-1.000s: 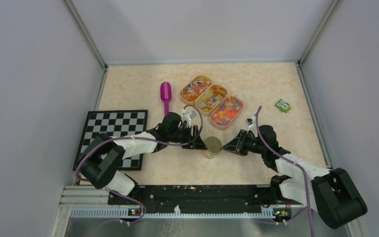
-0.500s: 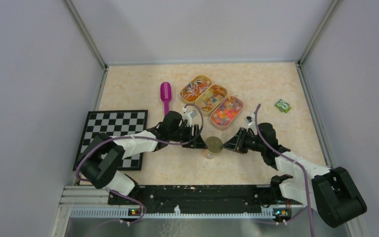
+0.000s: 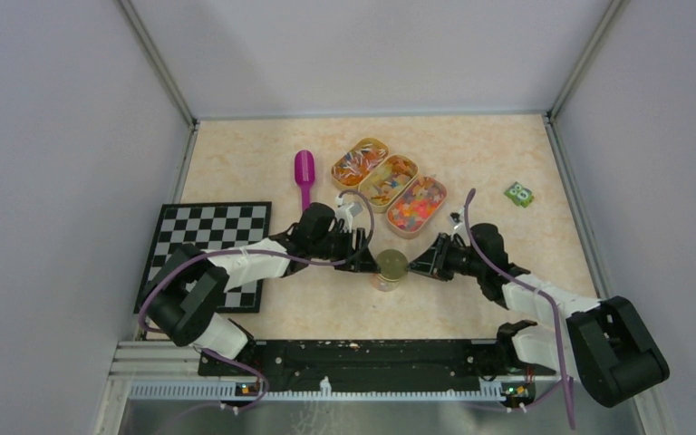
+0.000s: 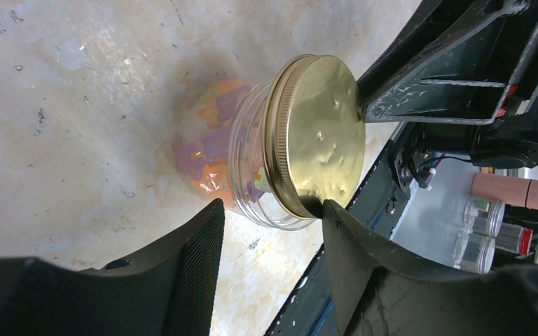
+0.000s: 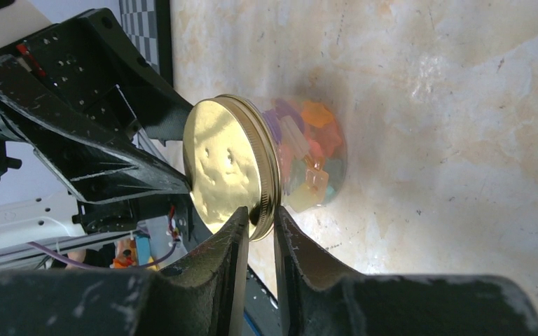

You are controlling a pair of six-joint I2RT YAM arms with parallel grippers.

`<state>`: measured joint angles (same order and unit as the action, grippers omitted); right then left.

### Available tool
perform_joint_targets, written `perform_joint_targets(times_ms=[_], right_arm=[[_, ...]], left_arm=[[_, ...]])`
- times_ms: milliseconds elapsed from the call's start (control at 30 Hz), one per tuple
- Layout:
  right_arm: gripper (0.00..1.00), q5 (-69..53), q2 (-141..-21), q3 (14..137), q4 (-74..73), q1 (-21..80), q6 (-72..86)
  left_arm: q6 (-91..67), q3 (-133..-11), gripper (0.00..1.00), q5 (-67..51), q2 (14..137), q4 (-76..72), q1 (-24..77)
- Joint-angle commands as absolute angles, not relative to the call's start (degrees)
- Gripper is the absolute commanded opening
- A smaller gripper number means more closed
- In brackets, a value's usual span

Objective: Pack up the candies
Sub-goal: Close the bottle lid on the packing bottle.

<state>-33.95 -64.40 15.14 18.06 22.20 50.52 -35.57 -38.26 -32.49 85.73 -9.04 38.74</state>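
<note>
Right wrist view: the right pincer point(image 5: 259, 218) is clenching on the rim of a gold lid point(image 5: 228, 164) capping a glass jar point(image 5: 330, 187) of candies point(image 5: 312, 115), standing on the surface point(image 3: 489, 154). Opposite, the left pincer point(image 4: 272, 204) is straddling that jar — whether it is gripping, nobody can tell. More candies are filling three oval trays point(image 3: 402, 233) beyond.

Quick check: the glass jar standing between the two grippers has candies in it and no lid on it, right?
Not quite: the jar has its gold lid on. The right wrist view shows it, with the right gripper fingers either side of the lid's rim. The rest holds: candies are inside, and the jar stands between the left gripper and the right one.
</note>
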Motion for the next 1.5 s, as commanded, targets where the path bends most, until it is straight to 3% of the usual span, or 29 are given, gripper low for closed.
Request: perform_joint_targets(times_ms=[0,267,900,1200,1467], right_arm=[[0.2,-35.4,-64.9,17.7,20.5,22.8,49.4],[0.2,-36.3,-66.0,18.4,20.3,23.6,48.6],[0.21,-37.4,-66.6,19.7,16.6,24.4,45.4],[0.21,-38.5,-69.2,21.4,16.5,24.7,45.2],[0.21,-38.7,-69.5,22.8,15.5,25.0,45.2]], left_arm=[[-34.2,-39.8,0.59,-32.1,85.0,-9.8,38.9],[-33.5,-39.8,0.66,-31.6,84.3,-9.4,39.0],[-32.5,-40.2,0.61,-29.7,83.3,-6.6,38.9],[-31.2,-40.5,0.72,-28.9,81.4,-5.7,38.9],[-30.1,-42.1,0.69,-27.6,83.2,-3.1,38.9]])
